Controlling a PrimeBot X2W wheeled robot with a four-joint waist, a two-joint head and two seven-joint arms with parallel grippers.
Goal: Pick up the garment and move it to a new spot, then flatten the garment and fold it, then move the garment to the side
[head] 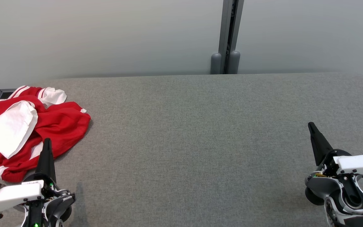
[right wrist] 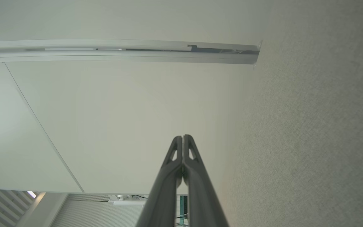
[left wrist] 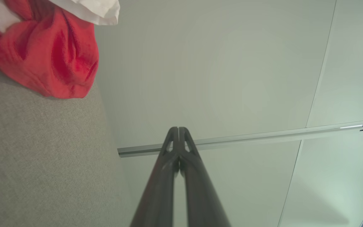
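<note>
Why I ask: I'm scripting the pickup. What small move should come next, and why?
Probably open the left fingers and ease them toward the garment: they are shut and empty, and the crumpled red and white heap lies close beside them on the table, far from the right fingers.

Garment (head: 58,126): soft matt cloth, red with white parts; table (head: 200,142): grey woven fabric covering, matt and finely rough; wall panels (head: 106,34): smooth, matt; post (head: 228,31): grey metal, satin finish; left gripper (head: 47,141) and right gripper (head: 311,125): dark matt plastic fingers, smooth white plastic housings.
</note>
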